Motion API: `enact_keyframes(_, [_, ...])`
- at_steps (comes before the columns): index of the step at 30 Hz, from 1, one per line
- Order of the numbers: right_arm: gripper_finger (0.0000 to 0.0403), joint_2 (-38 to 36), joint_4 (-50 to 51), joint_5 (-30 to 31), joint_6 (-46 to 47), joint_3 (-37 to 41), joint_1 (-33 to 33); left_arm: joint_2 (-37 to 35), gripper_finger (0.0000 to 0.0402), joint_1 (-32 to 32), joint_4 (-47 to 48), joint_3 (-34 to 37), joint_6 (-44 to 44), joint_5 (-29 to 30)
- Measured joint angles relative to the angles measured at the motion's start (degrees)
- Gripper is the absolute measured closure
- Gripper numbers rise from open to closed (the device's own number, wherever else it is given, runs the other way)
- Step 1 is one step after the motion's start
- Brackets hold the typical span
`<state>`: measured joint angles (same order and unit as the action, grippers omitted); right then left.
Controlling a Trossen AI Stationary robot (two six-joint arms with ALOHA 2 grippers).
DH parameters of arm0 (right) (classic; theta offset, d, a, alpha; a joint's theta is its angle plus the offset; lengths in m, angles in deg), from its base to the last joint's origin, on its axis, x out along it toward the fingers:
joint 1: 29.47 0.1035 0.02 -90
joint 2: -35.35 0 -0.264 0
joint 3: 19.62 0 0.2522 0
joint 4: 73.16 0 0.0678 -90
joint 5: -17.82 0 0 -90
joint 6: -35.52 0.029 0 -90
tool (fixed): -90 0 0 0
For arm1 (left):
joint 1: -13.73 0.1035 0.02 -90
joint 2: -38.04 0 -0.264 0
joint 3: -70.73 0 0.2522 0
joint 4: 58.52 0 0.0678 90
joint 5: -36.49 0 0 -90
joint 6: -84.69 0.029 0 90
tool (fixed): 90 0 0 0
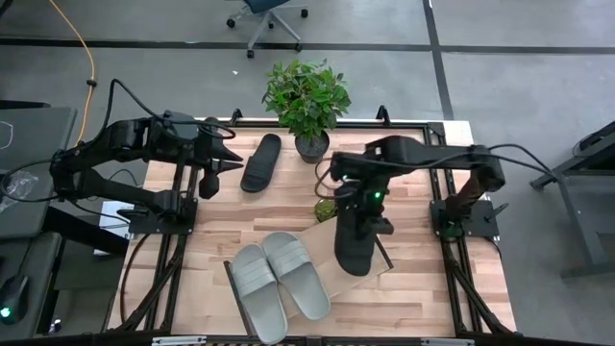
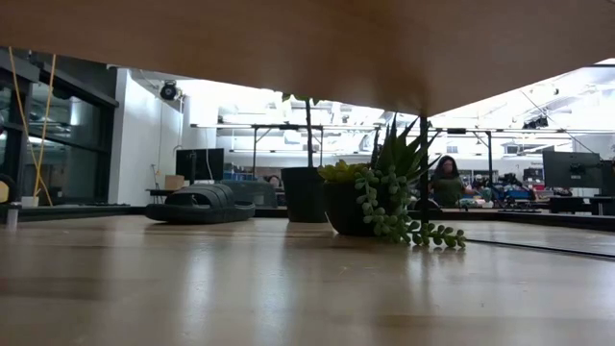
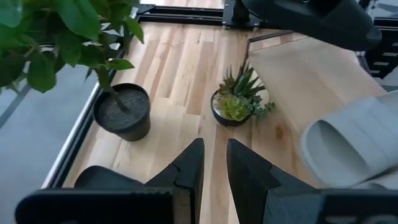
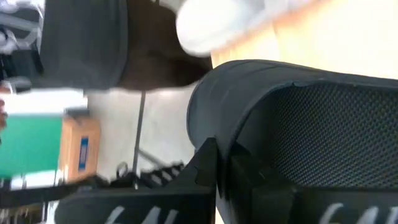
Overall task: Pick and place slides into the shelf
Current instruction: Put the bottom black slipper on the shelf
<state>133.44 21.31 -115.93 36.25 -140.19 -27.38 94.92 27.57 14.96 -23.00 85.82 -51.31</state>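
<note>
right claw (image 1: 357,223) is clamped shut on a black slide (image 1: 356,248), pinching its strap/edge; the right wrist view shows the fingers closed against the slide's dark textured body. the slide hangs directly under the claw, above the shelf (image 1: 404,252). whether its sole touches the shelf surface can't be told from overhead.

left claw (image 1: 231,160) waits over the far-left part of the counter (image 1: 207,245), fingers nearly closed w/ a thin gap, holding nothing. the second black slide (image 1: 261,162) lies on the counter just beside that claw, on the side toward the leafy plant (image 1: 307,96).

two grey slides (image 1: 279,282) sit side by side on the shelf, to the left-arm side of the right claw, touching each other.

orientation: held slide's long axis runs approx front-to-back of the counter, slightly skewed vs the grey pair. which end is the toe: not clear. the counter slide's long axis also runs roughly front-to-back, tilted a little.

risks (judgement):
- grip is at one edge, so the slide may swing or rotate on release and land skewed.
- if dropped too near the shelf's raised edge, it may overhang or tip off.
- small succulent pot (image 1: 326,210) sits just beside the claw; a sideways move could knock it.
- lowering too close to the grey pair could push them out of line.
</note>
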Motion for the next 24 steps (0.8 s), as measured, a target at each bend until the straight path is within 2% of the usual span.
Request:
enact_keyframes(5, [0.0403, 3.1, 3.3, -0.7, -6.5, 0.0, 0.0, 0.0, 0.0344, 0.0, 0.0, 0.0, 0.1, 1.3])
enact_keyframes(8, [0.0403, 4.7, 3.2, -3.5, -8.6, 0.0, 0.0, 0.0, 0.0344, 0.0, 0.1, 0.0, 0.1, 1.4])
enact_keyframes(14, [0.0403, 6.9, 2.2, -4.9, -12.3, 0.0, 0.7, 0.0, 0.0344, 0.0, 0.1, 0.0, 0.1, 2.7])
enact_keyframes(24, [0.0403, 10.0, 1.2, -4.8, -17.3, 0.0, 3.7, 0.3, 0.0344, 0.0, 0.0, 0.0, -3.1, 6.0])
